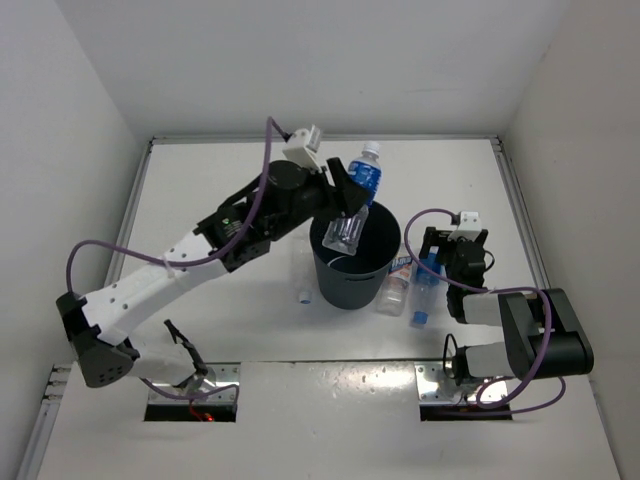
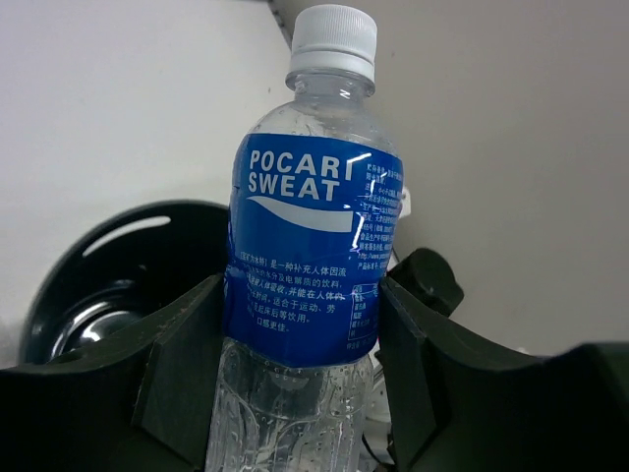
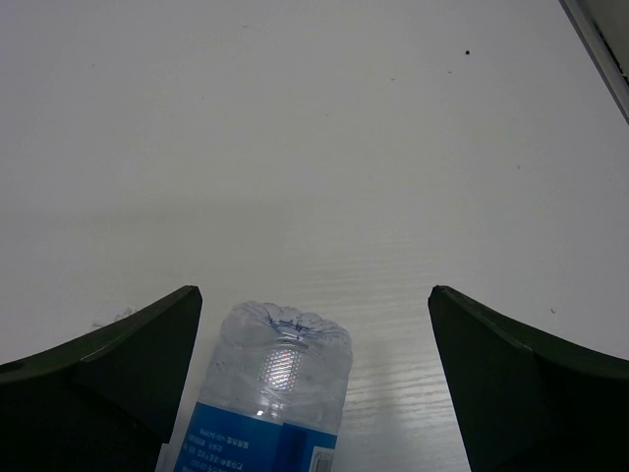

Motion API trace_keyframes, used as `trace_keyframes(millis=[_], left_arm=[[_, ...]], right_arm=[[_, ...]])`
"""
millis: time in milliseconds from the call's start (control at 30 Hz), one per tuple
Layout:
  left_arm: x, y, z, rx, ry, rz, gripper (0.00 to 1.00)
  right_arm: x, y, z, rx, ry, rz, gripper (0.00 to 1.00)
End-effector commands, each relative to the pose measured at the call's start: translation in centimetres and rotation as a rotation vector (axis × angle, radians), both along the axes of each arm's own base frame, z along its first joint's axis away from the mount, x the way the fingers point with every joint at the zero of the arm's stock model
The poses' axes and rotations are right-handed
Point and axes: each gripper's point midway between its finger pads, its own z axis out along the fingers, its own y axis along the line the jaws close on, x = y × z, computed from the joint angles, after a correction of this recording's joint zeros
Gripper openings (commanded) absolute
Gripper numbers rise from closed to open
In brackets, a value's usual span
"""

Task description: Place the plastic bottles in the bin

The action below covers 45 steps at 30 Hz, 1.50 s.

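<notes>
My left gripper is shut on a clear bottle with a blue Pocari Sweat label and a white cap. It holds the bottle tilted above the far rim of the dark grey bin. In the left wrist view the fingers clamp the bottle at the label's lower edge, with the bin below at the left. Two more bottles lie right of the bin. My right gripper is open over one of them. Its clear base lies between the spread jaws, nearer the left one.
A clear bottle lies on the table left of the bin. White walls close in the table on the left, far and right sides. Something shiny shows at the bin's bottom, but I cannot tell what it is.
</notes>
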Motion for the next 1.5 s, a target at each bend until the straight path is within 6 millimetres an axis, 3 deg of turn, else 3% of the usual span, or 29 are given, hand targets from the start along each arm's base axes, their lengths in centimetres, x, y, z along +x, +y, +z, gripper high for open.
trace_keyframes(millis=[0, 100, 333, 567, 667, 700, 733, 867, 933, 1033, 1167, 1233, 1300, 1333, 1467], left_arm=[[-0.4, -1.7, 0.1, -0.031, -0.018, -0.017, 0.54], [-0.8, -2.9, -1.8, -0.013, -0.011, -0.022, 0.54], [-0.3, -3.1, -5.6, 0.058, 0.004, 0.003, 0.55], [0.1, -3.2, -7.6, 0.107, 0.003, 0.007, 0.60], [0.1, -3.0, -8.2, 0.118, 0.008, 0.016, 0.69], [0.1, -3.0, -8.2, 0.118, 0.008, 0.016, 0.80], [0.1, -3.0, -8.2, 0.118, 0.008, 0.016, 0.84], [0.3, -2.6, -8.7, 0.147, 0.012, 0.031, 0.94], [0.3, -2.2, -8.0, 0.148, -0.001, 0.043, 0.97], [1.3, -0.8, -5.6, 0.150, -0.045, 0.087, 0.99], [2.7, 2.9, -1.3, 0.134, -0.127, 0.184, 0.99], [2.5, 4.6, 1.1, 0.105, -0.171, 0.217, 0.99], [3.0, 7.1, 2.5, 0.099, -0.200, 0.302, 0.99], [3.1, 9.3, 3.3, 0.096, -0.219, 0.370, 0.99], [4.0, 15.5, 2.3, 0.130, -0.224, 0.526, 0.99]], right_arm=[[1.3, 0.0, 2.4, 0.005, -0.081, -0.002, 1.00], [1.3, 0.0, 2.4, 0.005, -0.081, -0.002, 1.00], [1.3, 0.0, 2.4, 0.005, -0.081, -0.002, 1.00], [1.3, 0.0, 2.4, 0.005, -0.081, -0.002, 1.00], [1.3, 0.0, 2.4, 0.005, -0.081, -0.002, 1.00], [1.3, 0.0, 2.4, 0.005, -0.081, -0.002, 1.00], [1.3, 0.0, 2.4, 0.005, -0.081, -0.002, 1.00], [1.3, 0.0, 2.4, 0.005, -0.081, -0.002, 1.00], [1.3, 0.0, 2.4, 0.005, -0.081, -0.002, 1.00], [1.3, 0.0, 2.4, 0.005, -0.081, -0.002, 1.00], [1.3, 0.0, 2.4, 0.005, -0.081, -0.002, 1.00], [1.3, 0.0, 2.4, 0.005, -0.081, -0.002, 1.00], [1.3, 0.0, 2.4, 0.005, -0.081, -0.002, 1.00], [1.3, 0.0, 2.4, 0.005, -0.081, -0.002, 1.00], [1.3, 0.0, 2.4, 0.005, -0.081, -0.002, 1.00]])
